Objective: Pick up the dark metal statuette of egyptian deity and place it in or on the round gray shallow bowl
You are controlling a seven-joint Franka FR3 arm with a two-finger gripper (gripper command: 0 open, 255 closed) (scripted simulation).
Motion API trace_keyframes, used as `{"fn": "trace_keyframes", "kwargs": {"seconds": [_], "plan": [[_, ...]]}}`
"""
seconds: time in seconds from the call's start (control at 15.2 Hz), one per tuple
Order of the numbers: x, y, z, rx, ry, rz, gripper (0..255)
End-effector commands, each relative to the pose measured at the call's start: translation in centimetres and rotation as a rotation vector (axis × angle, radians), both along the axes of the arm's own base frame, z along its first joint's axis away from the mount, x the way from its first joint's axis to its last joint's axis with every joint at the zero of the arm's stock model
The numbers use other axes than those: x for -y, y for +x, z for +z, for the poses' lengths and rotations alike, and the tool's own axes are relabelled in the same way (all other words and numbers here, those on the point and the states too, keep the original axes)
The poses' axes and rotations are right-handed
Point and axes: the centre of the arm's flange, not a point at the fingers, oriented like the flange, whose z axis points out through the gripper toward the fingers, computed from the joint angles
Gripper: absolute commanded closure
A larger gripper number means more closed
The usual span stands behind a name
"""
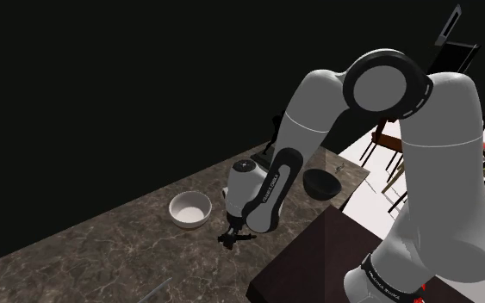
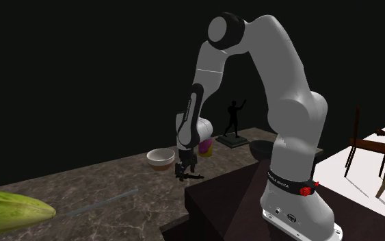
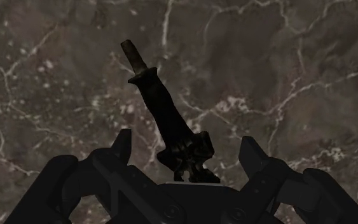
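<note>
Just over the statuette, fingers apart

Low above the dark marbled counter [image 1: 102,250], the black gripper [image 3: 189,149] points down with its 2 fingers spread wide. The dark statuette [image 3: 165,108] lies flat on the counter between them, touched by neither finger. In the shoulder view a white bowl [image 1: 189,209] sits just to the gripper's left, and the dark round shallow bowl [image 1: 322,182] rests near the counter's far corner, right of the arm. A taller black figure [image 2: 233,118] stands behind.

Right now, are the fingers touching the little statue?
Apart. The wrist view shows bare counter between the statue and each of the open fingers.
</note>
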Motion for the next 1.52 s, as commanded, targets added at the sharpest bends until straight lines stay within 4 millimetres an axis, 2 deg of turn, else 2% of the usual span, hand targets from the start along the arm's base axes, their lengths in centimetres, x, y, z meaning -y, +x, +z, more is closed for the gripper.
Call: {"fn": "trace_keyframes", "kwargs": {"seconds": [0.0, 0.13, 0.2, 0.79, 1.45], "plan": [[0.0, 0.0, 0.0, 0.0, 0.0, 0.0, 0], [0.0, 0.0, 0.0, 0.0, 0.0, 0.0, 0], [0.0, 0.0, 0.0, 0.0, 0.0, 0.0, 255], [0.0, 0.0, 0.0, 0.0, 0.0, 0.0, 255], [0.0, 0.0, 5.3, 0.0, 0.0, 0.0, 255]]}}
